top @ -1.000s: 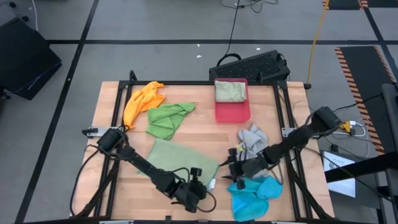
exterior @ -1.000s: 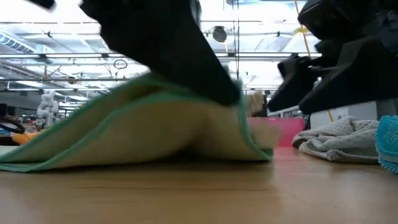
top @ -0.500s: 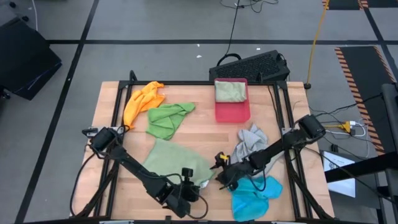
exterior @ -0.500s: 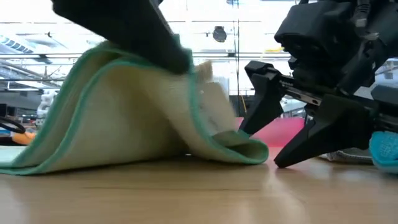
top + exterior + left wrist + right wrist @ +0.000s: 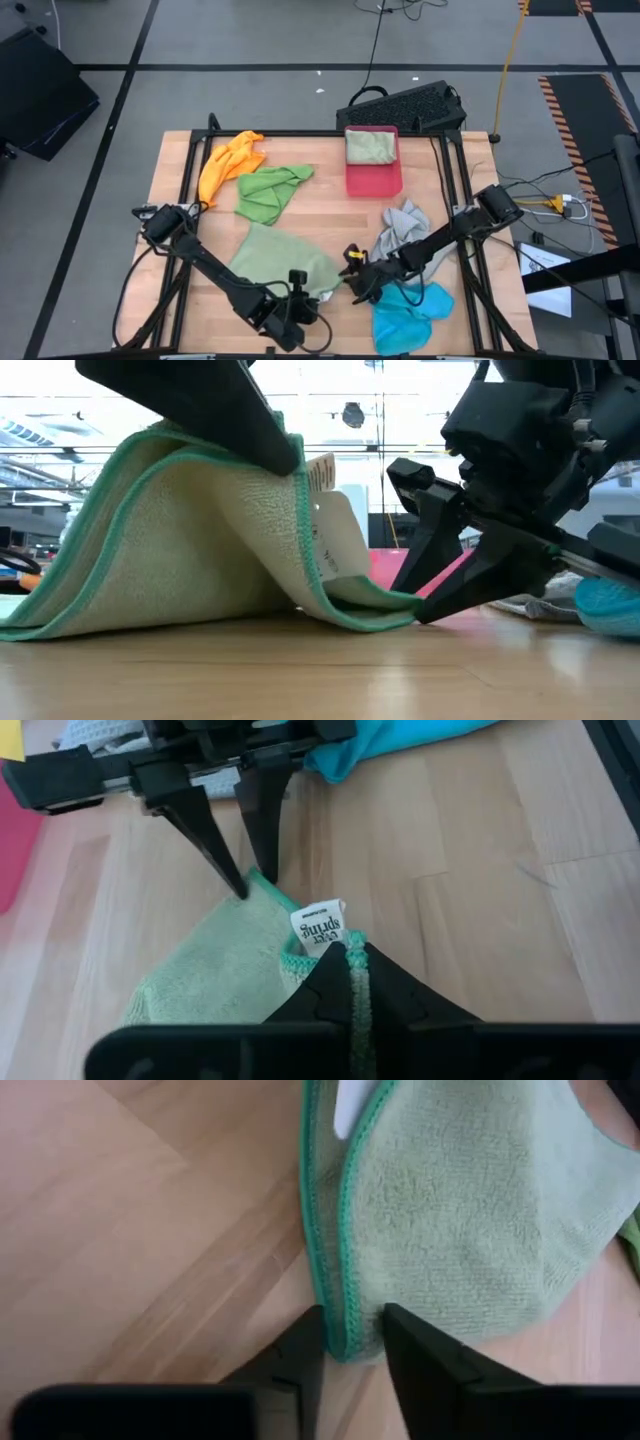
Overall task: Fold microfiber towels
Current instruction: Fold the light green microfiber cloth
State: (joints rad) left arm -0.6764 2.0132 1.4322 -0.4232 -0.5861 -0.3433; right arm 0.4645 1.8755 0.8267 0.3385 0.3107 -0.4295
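Observation:
A pale sage towel (image 5: 282,262) lies near the table's front middle, its far part flat on the wood and its near right part raised. My left gripper (image 5: 350,948) is shut on the towel's raised corner, which carries a white label (image 5: 318,925). My right gripper (image 5: 352,1342) reaches in from the right and is closing on the towel's low corner (image 5: 400,605), which lies on the table. In the high view the left gripper (image 5: 303,292) and the right gripper (image 5: 347,283) stand close together. My left gripper pinches the labelled corner (image 5: 345,942) between its two fingers, slanting down from the near side; the green hem runs between them. The corner is lifted clear and the cloth drapes down from it to the table. My right gripper has the green-hemmed edge at the low corner (image 5: 345,1318) between its two fingers (image 5: 305,1345). The fingers slant down from the table's right side. This corner rests on the wood; one layer or several, I cannot tell.
An orange towel (image 5: 228,160) and a bright green towel (image 5: 268,190) lie at the far left. A grey towel (image 5: 402,225) and a blue towel (image 5: 410,305) lie at the right, under the right arm. A pink-red tray (image 5: 372,180) holding a folded cloth stands at the far middle.
My left gripper has raised the labelled corner and drawn it a little toward the table's left, so the cloth stands up in a taller fold. My right gripper has come down and leftward to the towel's low corner, rolled its wrist, and is closing on it.

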